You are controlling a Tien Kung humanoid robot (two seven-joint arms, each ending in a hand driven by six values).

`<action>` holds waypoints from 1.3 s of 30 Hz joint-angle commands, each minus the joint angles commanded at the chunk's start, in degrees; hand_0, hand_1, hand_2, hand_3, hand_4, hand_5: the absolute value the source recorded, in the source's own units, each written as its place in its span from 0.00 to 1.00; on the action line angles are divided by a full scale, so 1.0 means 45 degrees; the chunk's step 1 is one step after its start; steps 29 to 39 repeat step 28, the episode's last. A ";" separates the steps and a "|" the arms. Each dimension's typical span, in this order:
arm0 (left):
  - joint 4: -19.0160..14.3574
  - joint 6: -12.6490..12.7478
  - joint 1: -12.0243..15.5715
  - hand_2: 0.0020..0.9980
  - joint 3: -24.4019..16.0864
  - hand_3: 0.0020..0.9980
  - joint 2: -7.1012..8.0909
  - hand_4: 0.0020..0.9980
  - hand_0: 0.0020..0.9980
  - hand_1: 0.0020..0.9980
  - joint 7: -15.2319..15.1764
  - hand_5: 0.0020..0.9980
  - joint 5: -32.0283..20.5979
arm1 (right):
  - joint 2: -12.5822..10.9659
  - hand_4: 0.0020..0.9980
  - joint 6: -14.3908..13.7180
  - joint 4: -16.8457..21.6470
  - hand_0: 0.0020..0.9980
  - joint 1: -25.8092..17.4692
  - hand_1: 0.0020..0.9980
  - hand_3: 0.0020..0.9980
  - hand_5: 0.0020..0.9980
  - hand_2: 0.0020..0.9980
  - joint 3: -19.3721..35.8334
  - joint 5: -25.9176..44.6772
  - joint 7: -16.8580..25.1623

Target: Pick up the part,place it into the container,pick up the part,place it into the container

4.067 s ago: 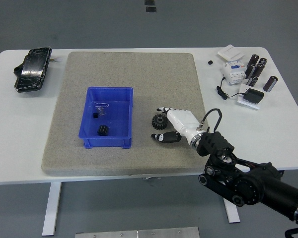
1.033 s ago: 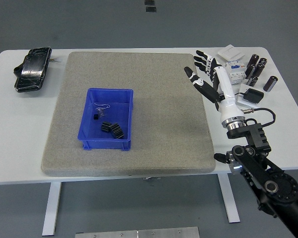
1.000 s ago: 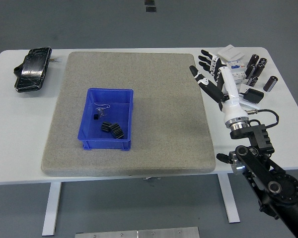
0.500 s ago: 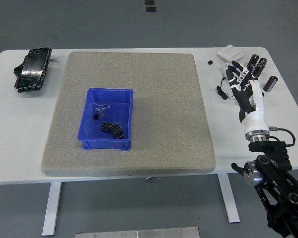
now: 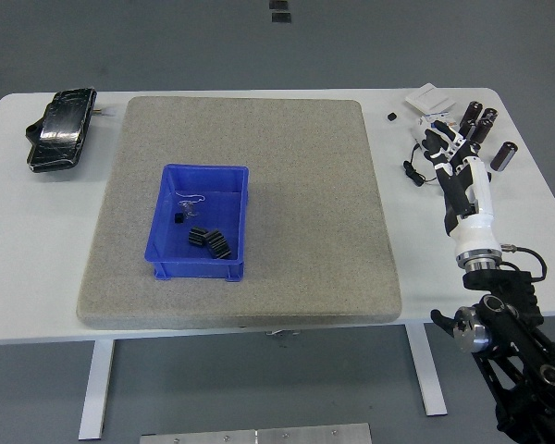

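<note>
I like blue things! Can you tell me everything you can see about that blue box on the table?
The blue rectangular plastic bin is open-topped, with thin upright walls and a flat lip around its rim. It stands level on the left half of the grey felt-like mat, its long side running away from the camera. Inside lie two black toothed gear parts close together near the front wall, a small black cube and a thin wire clip. No hand touches it.

the grey mat (image 5: 296, 176) looks like rough matt felt on a smooth white table (image 5: 37, 240), the blue container (image 5: 166, 213) is shiny plastic, and the right hand (image 5: 458, 171) is glossy white and black plastic.
</note>
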 joint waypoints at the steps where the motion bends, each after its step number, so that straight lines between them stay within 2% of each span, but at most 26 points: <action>1: 0.0000 -0.0002 0.0026 0.61 0.0011 0.62 -0.0033 0.67 0.67 0.65 0.0012 0.58 -0.0022 | 0.0013 0.87 0.0011 0.0027 0.87 -0.0041 0.81 0.80 0.63 0.79 0.0049 0.0020 0.0006; 20: 0.0000 0.0033 0.0111 0.61 0.0084 0.62 -0.0128 0.68 0.67 0.64 0.0037 0.59 -0.0339 | 0.0053 0.87 0.0121 0.0155 0.86 -0.0191 0.80 0.79 0.64 0.79 0.0270 0.0009 -0.0085; 39: 0.0000 0.0036 0.0031 0.61 0.0020 0.62 -0.0016 0.68 0.67 0.64 -0.0005 0.59 -0.0289 | 0.0035 0.87 0.0155 0.0143 0.86 -0.0198 0.80 0.79 0.64 0.79 0.0246 0.0050 -0.0099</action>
